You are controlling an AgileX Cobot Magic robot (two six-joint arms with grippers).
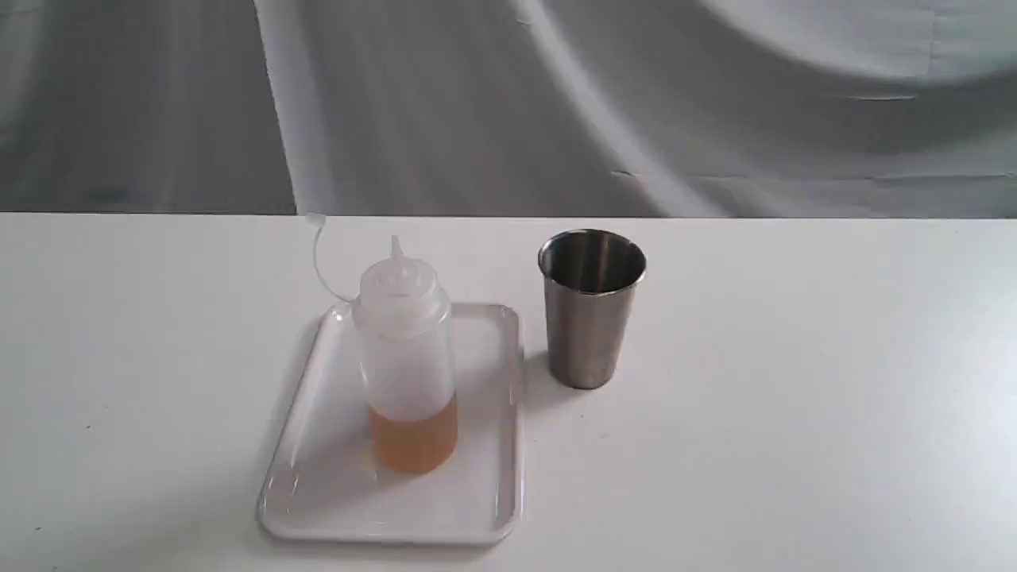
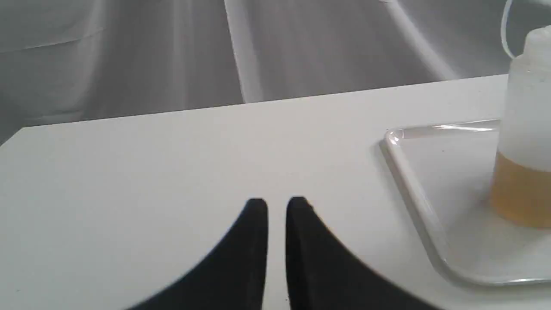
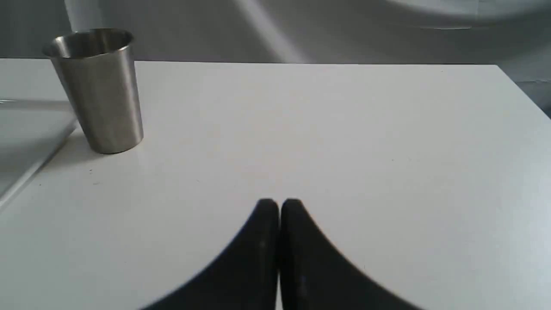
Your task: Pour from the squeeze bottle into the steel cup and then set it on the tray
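Note:
The squeeze bottle [image 1: 407,357] stands upright on the white tray [image 1: 334,477], with amber liquid in its lower part and its cap strap curling up behind. Just right of the tray, on the table, stands the steel cup [image 1: 592,306], upright. Neither gripper shows in the exterior view. In the left wrist view my left gripper [image 2: 277,203] hovers over bare table, its black fingers nearly touching with nothing between them, well short of the tray [image 2: 413,181] and bottle [image 2: 525,129]. My right gripper [image 3: 280,202] is shut and empty, some way from the cup [image 3: 99,90].
A white table [image 1: 794,397] carries everything, with a draped grey cloth [image 1: 556,103] hanging behind its far edge. A corner of the tray [image 3: 26,146] shows beside the cup in the right wrist view.

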